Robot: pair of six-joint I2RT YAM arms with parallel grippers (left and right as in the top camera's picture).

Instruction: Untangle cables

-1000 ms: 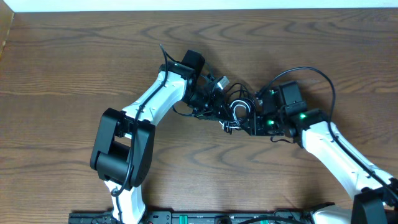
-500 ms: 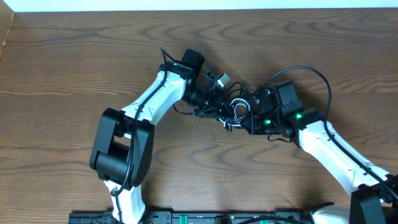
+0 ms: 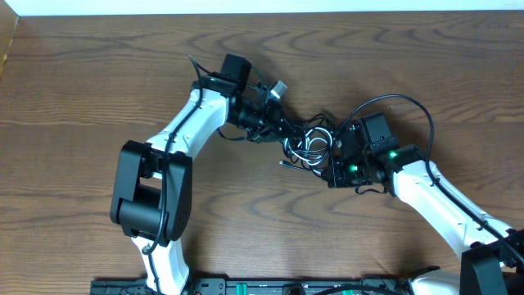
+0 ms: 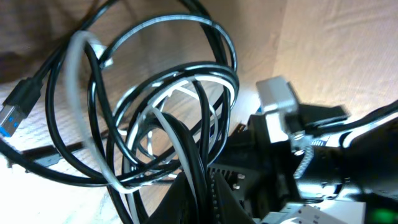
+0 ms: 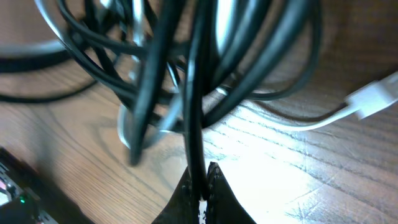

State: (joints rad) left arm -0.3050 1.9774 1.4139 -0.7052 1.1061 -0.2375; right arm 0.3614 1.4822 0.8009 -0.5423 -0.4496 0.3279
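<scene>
Right claw [image 5: 200, 173] now clamps black cable [image 5: 196, 106]; left claw [image 4: 200, 182] moved up-left.

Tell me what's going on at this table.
Two robot arms are working on a tangle of cables in the middle of the wooden table. The left pincer is shut on several strands of it. The right pincer is shut on one strand of the black cable. The white cable and the black one loop through each other between the arms, not yet separated.
</scene>
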